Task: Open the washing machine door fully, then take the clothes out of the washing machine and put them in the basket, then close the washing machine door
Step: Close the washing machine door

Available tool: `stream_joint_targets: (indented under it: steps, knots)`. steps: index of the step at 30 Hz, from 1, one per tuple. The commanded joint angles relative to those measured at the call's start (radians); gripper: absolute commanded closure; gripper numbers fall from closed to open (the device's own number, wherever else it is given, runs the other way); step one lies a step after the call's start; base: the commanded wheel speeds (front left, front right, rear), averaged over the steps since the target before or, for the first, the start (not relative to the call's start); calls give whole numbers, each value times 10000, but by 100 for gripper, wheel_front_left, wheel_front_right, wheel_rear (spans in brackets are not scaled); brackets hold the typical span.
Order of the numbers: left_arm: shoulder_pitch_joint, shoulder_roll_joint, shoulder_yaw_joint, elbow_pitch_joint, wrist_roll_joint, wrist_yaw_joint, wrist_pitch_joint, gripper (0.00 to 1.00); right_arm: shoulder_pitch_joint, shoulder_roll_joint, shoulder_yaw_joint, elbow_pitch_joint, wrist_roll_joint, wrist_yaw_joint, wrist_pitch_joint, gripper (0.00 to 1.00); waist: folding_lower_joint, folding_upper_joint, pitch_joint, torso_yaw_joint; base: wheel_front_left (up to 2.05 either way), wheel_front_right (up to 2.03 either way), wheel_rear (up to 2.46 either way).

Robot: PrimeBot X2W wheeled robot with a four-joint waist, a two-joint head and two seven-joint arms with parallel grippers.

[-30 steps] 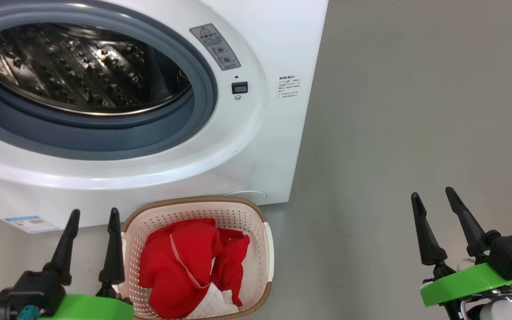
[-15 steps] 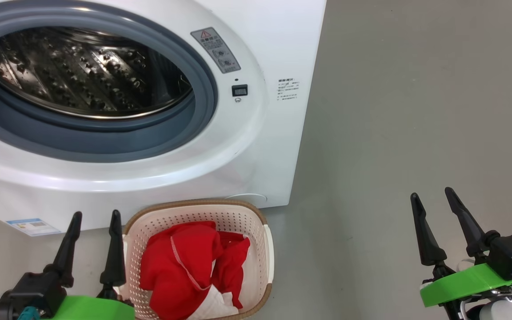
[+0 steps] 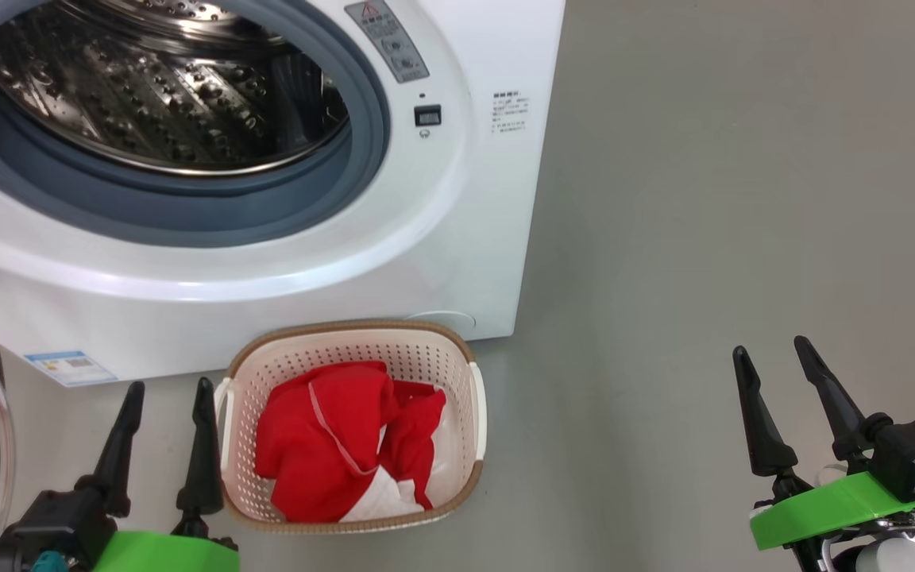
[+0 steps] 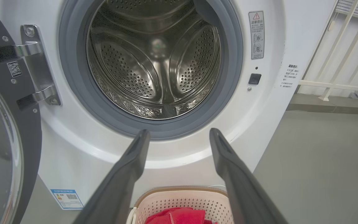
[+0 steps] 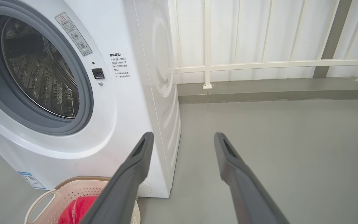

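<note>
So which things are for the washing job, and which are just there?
For the job: washing machine, door, red clothes, basket.
Just there: white railing, warning sticker, blue label.

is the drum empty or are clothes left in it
Empty, as far as visible: the drum shows bare perforated steel; the red clothes lie in the basket.

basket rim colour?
Brown, woven-look, on the cream basket; clearest in the head view.

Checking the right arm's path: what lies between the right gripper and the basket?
Bare grey floor lies between the right gripper and the basket, as the head view shows.
</note>
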Motion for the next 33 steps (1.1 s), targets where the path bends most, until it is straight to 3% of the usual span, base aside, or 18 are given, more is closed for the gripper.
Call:
stream_joint_targets:
  steps: [1,11,27,33]
  knots:
    - [109,183,329,-290,-45,59,-51,0,59,-58,199,-208,-38,48,-63,0,0,0,-6,-8,-115,115,0]
    - [202,183,440,-372,-75,27,-51,0,95,-31,177,-213,-26,48,-63,0,0,0,-52,-11,-87,87,0]
    - [193,183,269,-337,-176,47,-51,0,124,-49,153,-209,-40,48,-63,0,0,0,-53,154,-3,3,0]
    - [192,183,-10,-242,-315,261,-51,0,172,-132,193,-199,-59,48,-63,0,0,0,-94,491,0,0,0]
